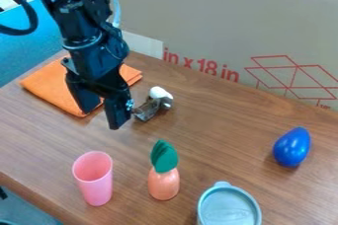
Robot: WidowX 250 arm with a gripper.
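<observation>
Jaws spread apart, the black gripper [101, 120] hangs over the wooden table [204, 120] on the left side of our view, with its fingertips pointing down. We see a strip of orange cloth through the gap between them, and nothing is pinched there. The small white-and-brown object [149, 108] is nearest, just to the right of the right-hand fingertip as we look at it; we cannot tell whether the two touch. Its rounded white end points away from us, and its darker, partly shiny body slants down towards the gripper.

Behind the gripper we see the folded orange cloth [54, 87], partly hidden by the arm [92, 46], which comes in from the upper left. Nearer to us, the pink cup [97, 187] stands upright with its mouth up. To its right, and apart from it, is the toy with a peach-coloured body and green leafy top [163, 183]. Further right we find the round container with a grey-blue lid [228, 209], cut off by the lower edge of our view. The glossy blue egg-shaped object [292, 147] lies well apart, near the right edge. Along the back of the table we see a cardboard panel [218, 21] bearing red print and line drawings.
</observation>
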